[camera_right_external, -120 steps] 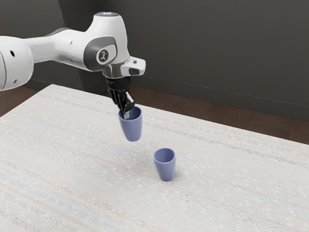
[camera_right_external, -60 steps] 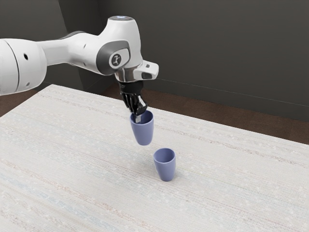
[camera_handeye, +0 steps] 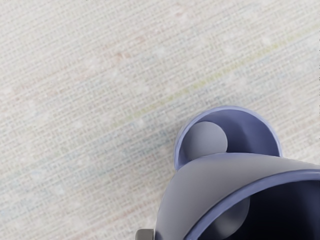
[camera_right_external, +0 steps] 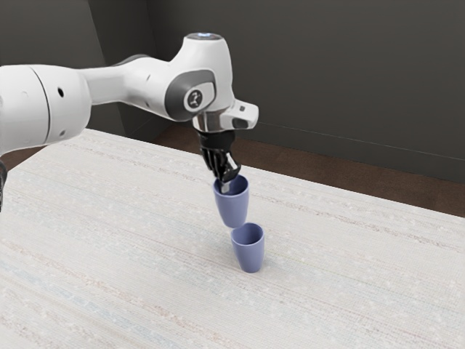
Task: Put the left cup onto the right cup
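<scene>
My black gripper (camera_right_external: 229, 179) is shut on the rim of a blue-violet cup (camera_right_external: 231, 204), which hangs upright in the air. A second cup (camera_right_external: 248, 247) of the same colour stands upright on the table, just below the held one and a little toward the exterior view's right. The held cup's base is close above the standing cup's rim, apart from it. In the wrist view the held cup (camera_handeye: 225, 195) is large and sharp at the lower right, and the open mouth of the standing cup (camera_handeye: 235, 132) lies partly behind it.
The cups are over a pale woven-textured table (camera_right_external: 109, 240) with wide free surface all around. The table's far edge (camera_right_external: 363, 193) runs behind the cups, with dark floor and a dark wall beyond.
My arm has carried the held cup toward the exterior view's right and somewhat downward, from beside the standing cup to nearly above it. The standing cup has not moved.
</scene>
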`<state>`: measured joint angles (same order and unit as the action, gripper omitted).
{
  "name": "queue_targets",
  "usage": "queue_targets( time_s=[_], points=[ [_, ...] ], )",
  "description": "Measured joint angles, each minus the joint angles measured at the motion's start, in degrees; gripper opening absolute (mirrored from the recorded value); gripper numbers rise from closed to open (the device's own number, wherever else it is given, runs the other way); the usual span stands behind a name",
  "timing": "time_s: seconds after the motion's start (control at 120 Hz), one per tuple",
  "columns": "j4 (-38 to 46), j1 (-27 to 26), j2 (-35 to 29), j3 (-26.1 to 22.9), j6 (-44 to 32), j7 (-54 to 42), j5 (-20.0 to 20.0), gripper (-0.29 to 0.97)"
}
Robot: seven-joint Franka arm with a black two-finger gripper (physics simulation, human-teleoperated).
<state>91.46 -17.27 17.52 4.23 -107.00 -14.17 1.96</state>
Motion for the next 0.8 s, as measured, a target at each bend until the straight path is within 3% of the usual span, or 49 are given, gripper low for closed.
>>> queue_targets(
  time_s=[0.8],
  points=[
    [-4.1, -0.1, 4.6, -1.1, -0.6, 0.1, 0.4, -0.08]
  ],
)
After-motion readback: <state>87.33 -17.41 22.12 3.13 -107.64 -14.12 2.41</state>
